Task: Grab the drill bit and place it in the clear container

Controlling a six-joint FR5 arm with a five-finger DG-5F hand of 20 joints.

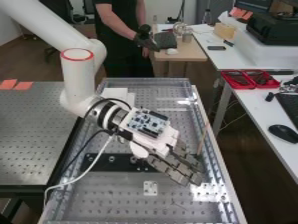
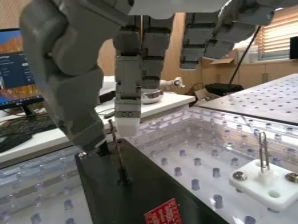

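In the high view we see the hand [image 1: 174, 167] slanting across the perforated bench [image 1: 106, 200], its tips near the bench's long edge on the side of the red trays [image 1: 249, 79]. Bench surface spreads between the hand and the near end. In the wrist view we find the drill bit [image 2: 118, 155], thin and nearly upright over the black plate [image 2: 143, 192], beneath the hand. The fingers [image 2: 128, 75] are bent and a little apart from one another; the thumb [image 2: 76, 100] stands opposite them, its tip just beside the bit. We cannot tell whether thumb or fingers touch it.

We note room on the clear plate [image 2: 189, 167] between the black plate's long edge and the white block [image 2: 269, 187], from which a metal loop [image 2: 264, 150] rises. Beyond the clear plate lies a second perforated table [image 2: 266, 100].

The roots of the thumb and fingers are cut off by the wrist view's frame. The bit's lower end merges with the dark plate, and its seat is hard to make out. In the high view the hand covers part of the bench. Glare breaks up the surface beside the fingertips, and we cannot tell which clear part is the container.
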